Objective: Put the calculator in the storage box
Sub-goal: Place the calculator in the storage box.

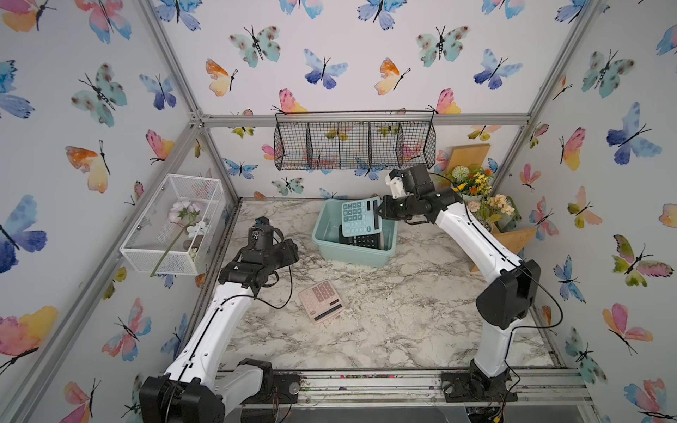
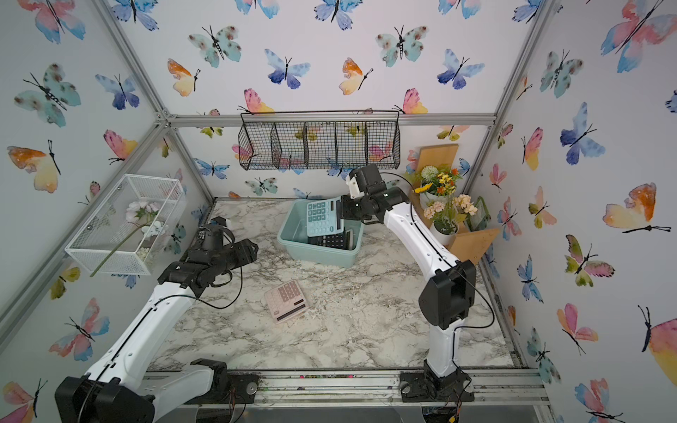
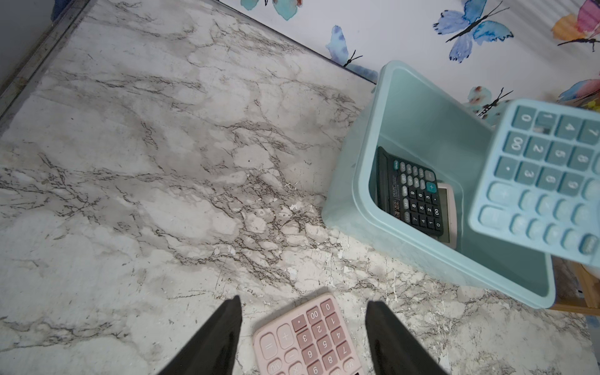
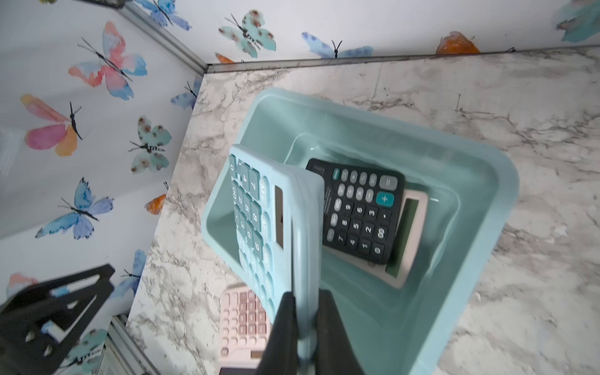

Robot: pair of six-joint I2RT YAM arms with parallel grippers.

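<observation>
blue plastic is pinched tight between the right fingers (image 4: 282,328). it is the blue calculator (image 1: 361,216), held by the edge at its screen end and tipped up on its side. it hangs over the storage box (image 1: 351,258), which sits at the far middle of the surface (image 1: 403,311). the calculator is above the box, not lying in it yet.

a black calculator (image 4: 360,211) already lies in the box on top of a pale calculator (image 4: 406,233). they fill the right side of the box floor. the left side of the floor looks bare.

to do this step well, i think the arm should go down slowly until the low edge of the blue calculator is well inside the walls. it helps to turn it flatter first, so it does not stand on its edge and tip over the rim. the fingers should let go only when it is low, so it does not drop hard on the black one. then they should lift straight up and not bump the wall.

the left fingers (image 3: 220,334) are spread open and hold nothing. they hover over the pink calculator (image 1: 321,301), which lies flat on the near part of the surface, well apart from the box.
</observation>
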